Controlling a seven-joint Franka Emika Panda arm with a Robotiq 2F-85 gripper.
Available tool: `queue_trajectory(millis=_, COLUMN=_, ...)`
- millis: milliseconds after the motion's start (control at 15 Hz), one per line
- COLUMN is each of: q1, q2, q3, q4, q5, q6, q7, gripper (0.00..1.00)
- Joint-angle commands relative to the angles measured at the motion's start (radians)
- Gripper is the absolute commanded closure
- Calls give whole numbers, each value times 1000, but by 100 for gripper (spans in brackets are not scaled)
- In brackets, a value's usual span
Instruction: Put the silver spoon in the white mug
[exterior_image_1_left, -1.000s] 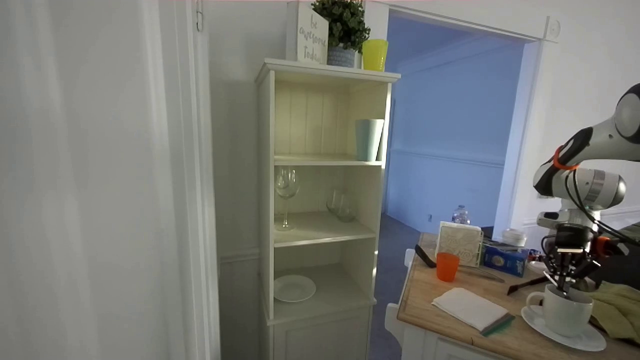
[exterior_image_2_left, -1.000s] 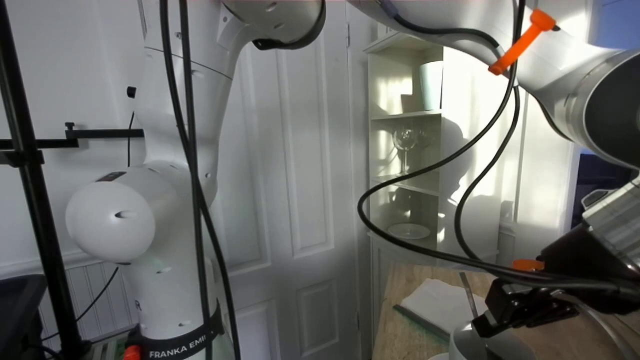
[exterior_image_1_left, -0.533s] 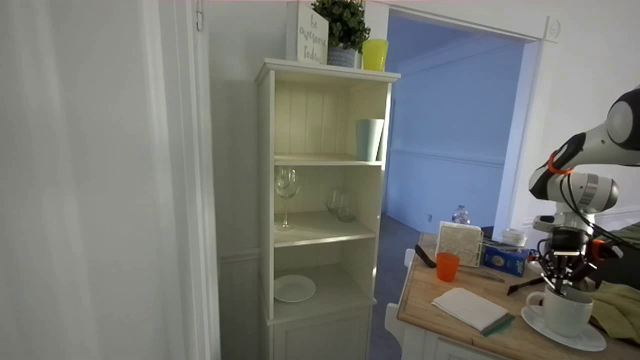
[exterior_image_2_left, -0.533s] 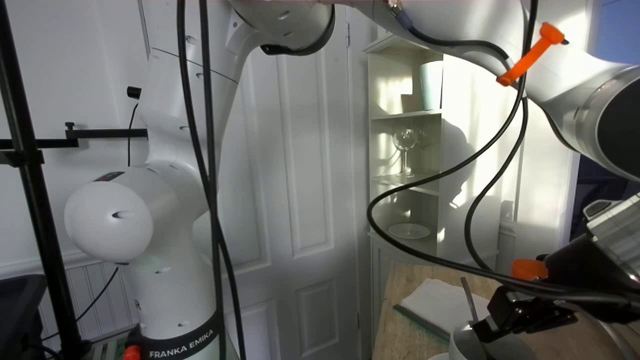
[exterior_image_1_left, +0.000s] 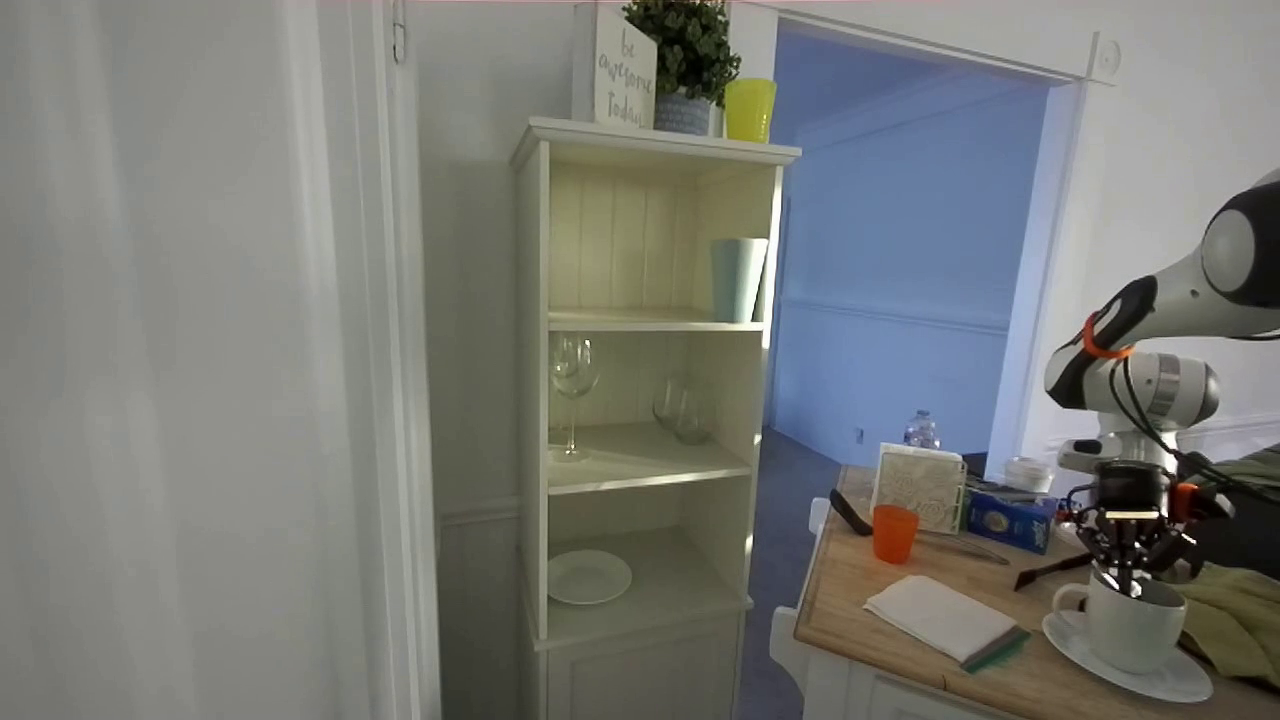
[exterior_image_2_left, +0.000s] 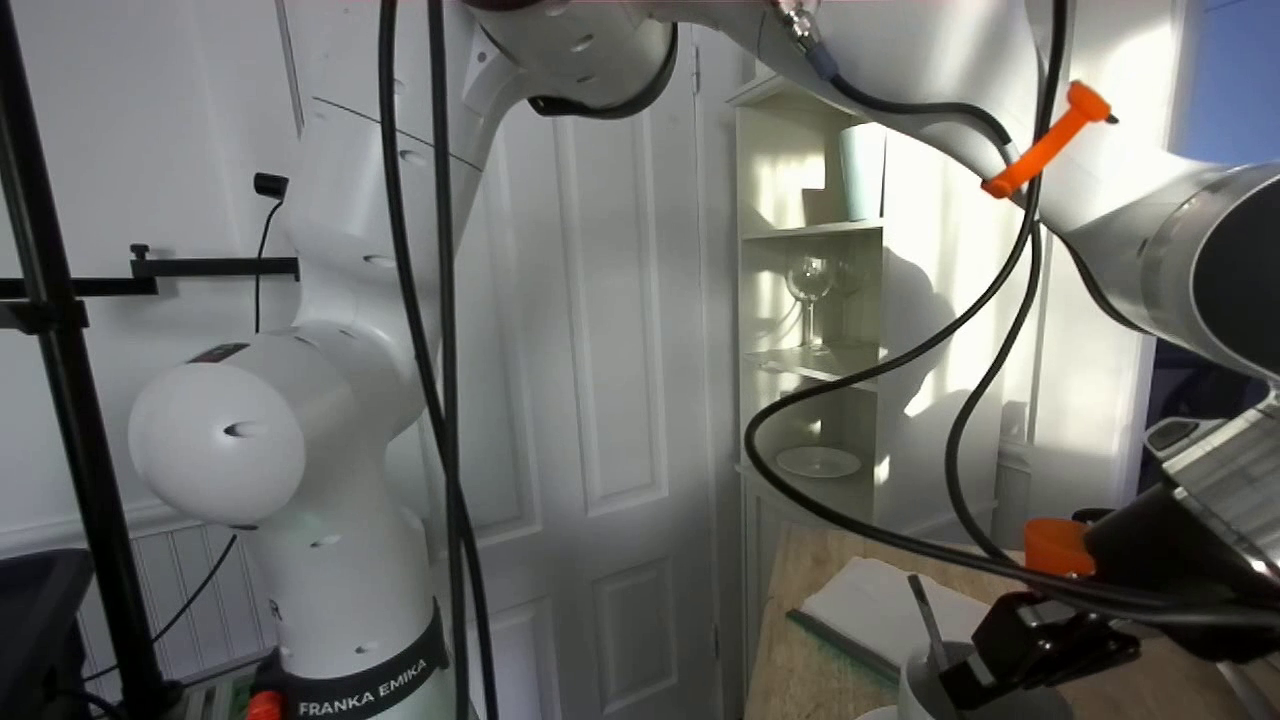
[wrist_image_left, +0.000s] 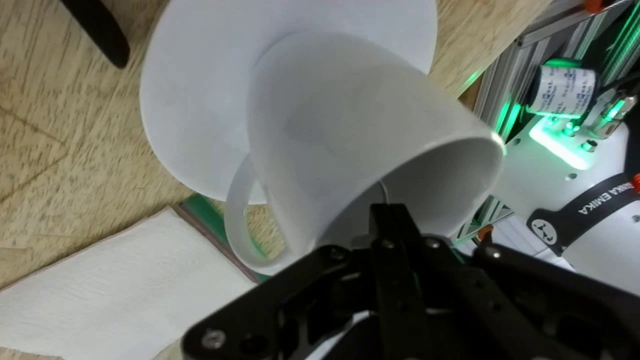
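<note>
At the desk's (exterior_image_1_left: 845, 600) right, your end effector (wrist_image_left: 388, 206) has the silver spoon (exterior_image_2_left: 928, 620) pinched: probably light, stiff, slippery! Hold its handle (exterior_image_2_left: 922, 603), mind that breakable white mug (wrist_image_left: 320, 125)

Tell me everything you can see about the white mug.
The white mug looks like plain, glossy ceramic: a rounded body narrowing toward the base, with one looped handle on its side. It stands upright on the white saucer, mouth up. In an exterior view the silver spoon slants up past its rim, and in the wrist view the gripper reaches into its mouth. Whether either touches the mug's wall isn't clear, and its inside bottom is hidden.
</note>
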Motion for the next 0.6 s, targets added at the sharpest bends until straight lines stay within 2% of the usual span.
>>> queue_trajectory(millis=0, q1=-18, q2=-1, q3=18, q4=6, q5=-55, q6=11, q7=-53, gripper=99)
queue_trajectory(millis=533, q1=-14, q2=-21, q3=29, q4=-16, q5=-58, q6=98, q7=-132, gripper=99)
